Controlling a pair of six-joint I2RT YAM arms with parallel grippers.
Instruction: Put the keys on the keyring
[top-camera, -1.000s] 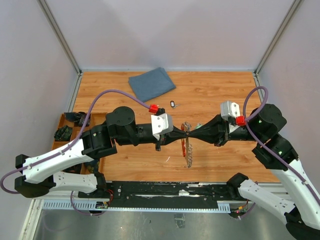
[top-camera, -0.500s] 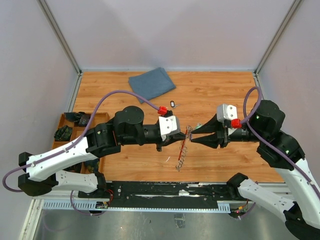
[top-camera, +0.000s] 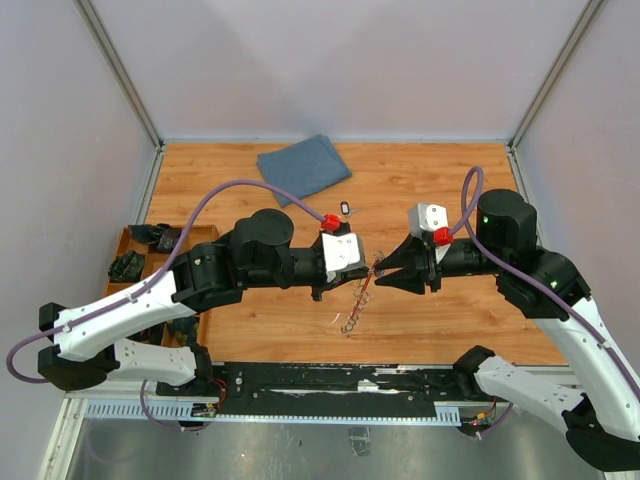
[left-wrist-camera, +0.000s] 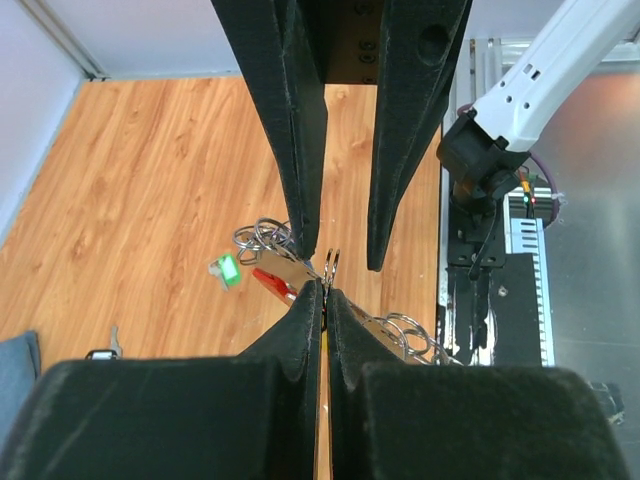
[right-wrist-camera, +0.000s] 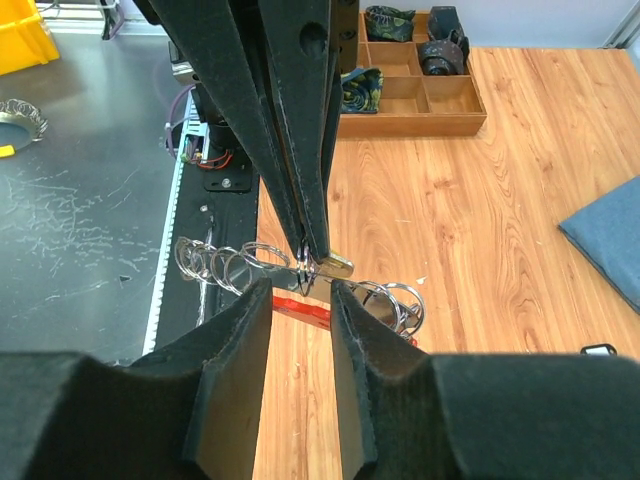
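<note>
My left gripper (top-camera: 368, 270) (left-wrist-camera: 326, 288) is shut on a silver ring of the keyring (top-camera: 356, 303) and holds it above the table. A yellow piece (right-wrist-camera: 337, 263), maybe the yellow key, sticks out at its tips. The red carabiner (left-wrist-camera: 272, 283) (right-wrist-camera: 300, 309) and the chain of rings (right-wrist-camera: 225, 262) hang below and beside the held ring. My right gripper (top-camera: 383, 270) (right-wrist-camera: 300, 290) is open, its fingers either side of that ring without touching it. A small key with a dark head (top-camera: 345, 208) lies on the table behind the grippers.
A folded blue cloth (top-camera: 303, 167) lies at the back of the wooden table. A wooden compartment tray (top-camera: 140, 250) with dark items stands at the left edge. A small green tag (left-wrist-camera: 228, 270) shows beside the carabiner. A black rail (top-camera: 330, 378) runs along the front.
The right gripper has let go of the keyring and opened. Both grippers have moved down a little. The hanging chain has swung toward the lower left.
</note>
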